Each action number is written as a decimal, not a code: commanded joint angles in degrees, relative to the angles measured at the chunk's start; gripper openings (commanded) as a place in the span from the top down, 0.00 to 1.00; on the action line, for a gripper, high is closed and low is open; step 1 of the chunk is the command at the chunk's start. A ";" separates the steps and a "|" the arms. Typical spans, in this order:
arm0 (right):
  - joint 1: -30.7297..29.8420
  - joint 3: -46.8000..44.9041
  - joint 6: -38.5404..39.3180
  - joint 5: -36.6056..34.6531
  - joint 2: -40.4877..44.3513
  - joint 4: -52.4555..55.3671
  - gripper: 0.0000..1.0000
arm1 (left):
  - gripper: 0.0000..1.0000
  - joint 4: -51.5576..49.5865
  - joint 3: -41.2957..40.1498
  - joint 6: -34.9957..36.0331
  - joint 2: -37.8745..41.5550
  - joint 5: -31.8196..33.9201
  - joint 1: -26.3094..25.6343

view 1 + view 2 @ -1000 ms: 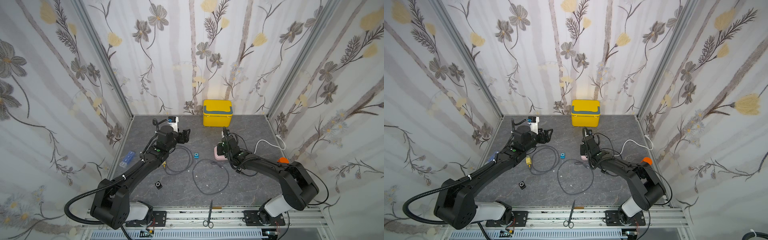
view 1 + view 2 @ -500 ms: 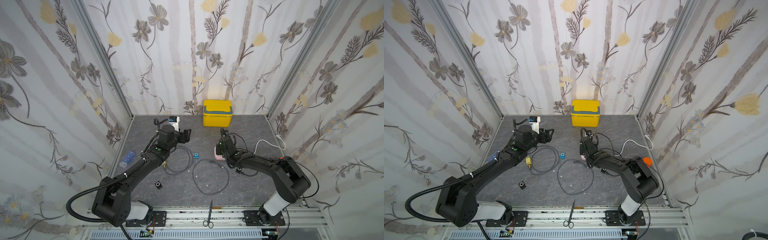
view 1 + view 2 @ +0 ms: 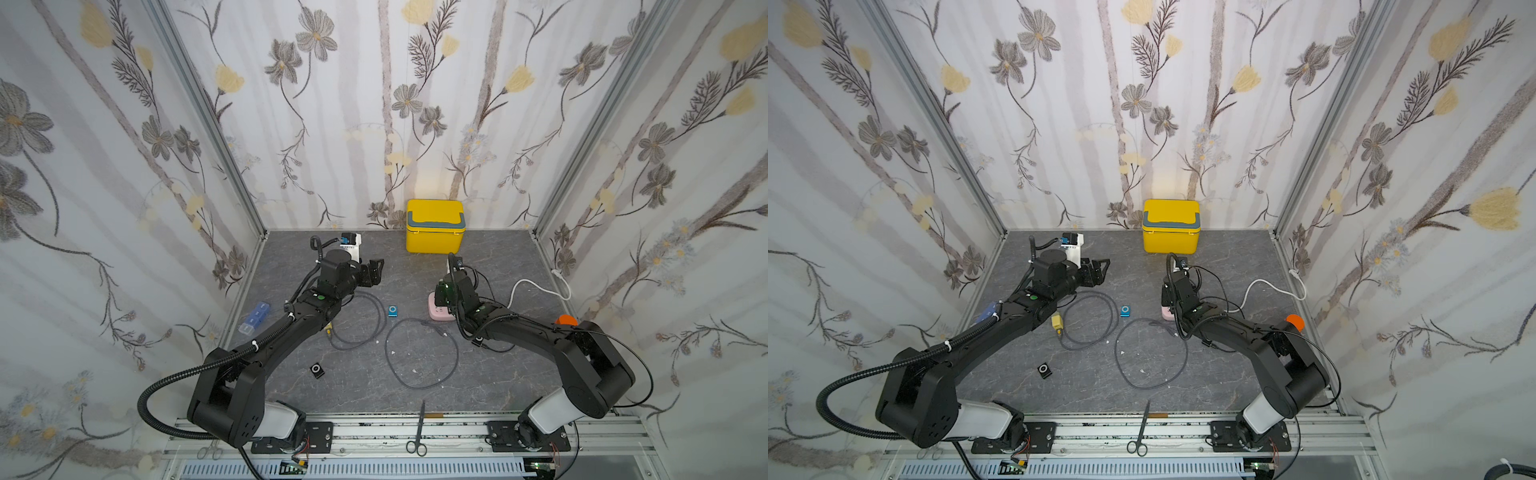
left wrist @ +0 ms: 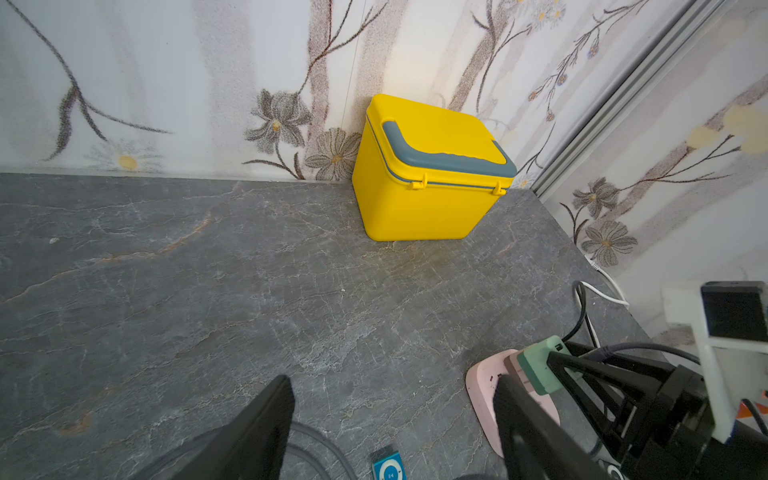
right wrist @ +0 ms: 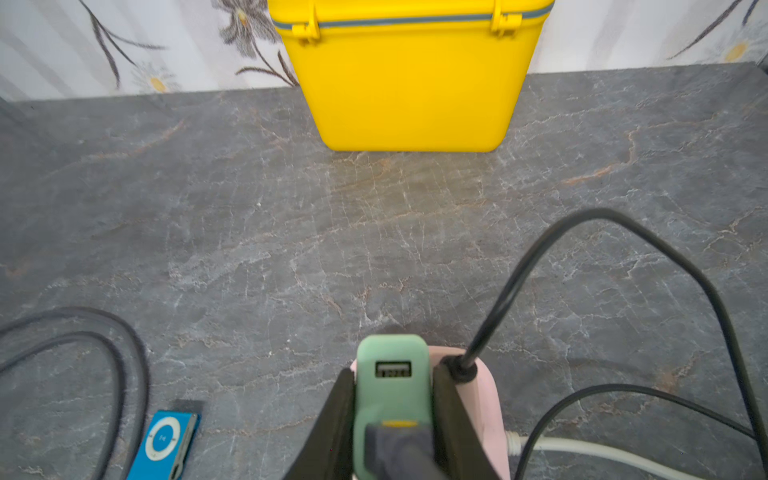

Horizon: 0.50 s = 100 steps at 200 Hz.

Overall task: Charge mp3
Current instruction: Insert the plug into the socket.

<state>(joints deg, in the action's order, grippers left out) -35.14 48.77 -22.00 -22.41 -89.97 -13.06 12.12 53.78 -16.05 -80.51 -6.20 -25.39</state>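
Note:
A blue mp3 (image 3: 392, 311) (image 3: 1125, 311) lies flat on the grey table between the arms; both wrist views catch it too (image 4: 388, 467) (image 5: 164, 442). My right gripper (image 5: 392, 376) (image 3: 443, 291) is shut on a green USB charger (image 5: 392, 365) (image 4: 538, 365) that stands on the pink power strip (image 5: 486, 399) (image 3: 437, 312). A grey cable (image 3: 419, 353) is plugged into the charger's lower port; the upper port is empty. My left gripper (image 4: 395, 386) (image 3: 374, 270) hangs open above the table behind the mp3, holding nothing.
A yellow lidded box (image 3: 434, 226) stands at the back wall. A second grey cable with a yellow plug (image 3: 1056, 321) loops by the left arm. A black mp3 (image 3: 317, 370), a blue pill case (image 3: 255, 318), scissors (image 3: 419, 428) and the strip's white cord (image 3: 536, 286) lie around.
The right arm's elbow has shifted slightly while its gripper stays at the power strip with the charger. The left arm has barely moved.

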 commanded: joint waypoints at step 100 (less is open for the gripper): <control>-0.45 -0.43 -0.93 -1.62 -5.06 -2.40 1.00 | 0.21 0.91 0.54 0.59 -0.09 -0.23 -0.14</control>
<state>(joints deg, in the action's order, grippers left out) -35.51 48.58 -22.24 -22.81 -94.59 -13.63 12.03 53.78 -16.05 -80.58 -6.20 -25.56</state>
